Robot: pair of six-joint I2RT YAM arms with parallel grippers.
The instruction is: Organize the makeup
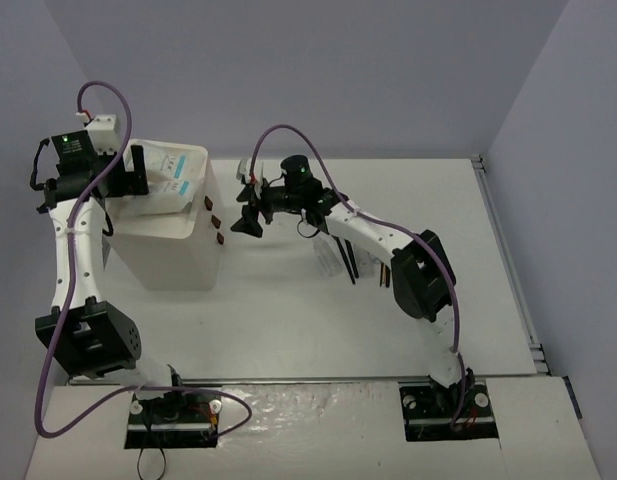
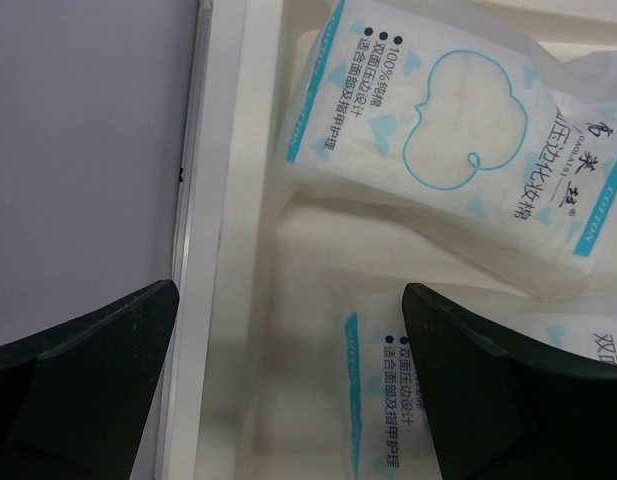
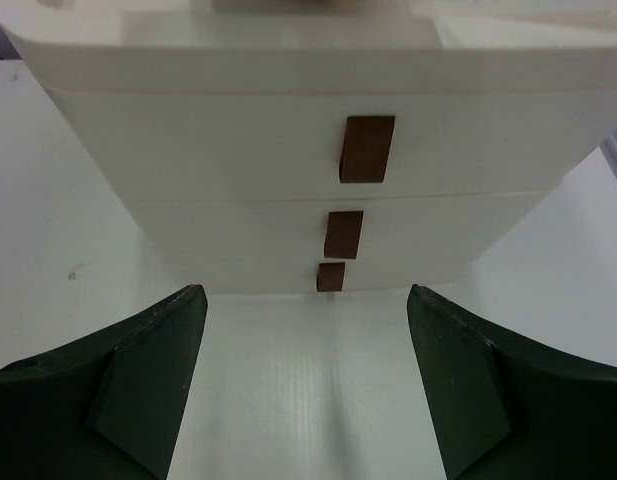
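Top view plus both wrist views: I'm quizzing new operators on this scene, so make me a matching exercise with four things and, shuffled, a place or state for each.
Things:
1. cotton packets
2. drawer knobs
3. black brushes
4. right gripper

Places or states:
A. lying on the table
B. in the top of the white box
C. open, facing the box's front
D. brown, on the box's front

Pairs: 1-B, 2-D, 3-A, 4-C.
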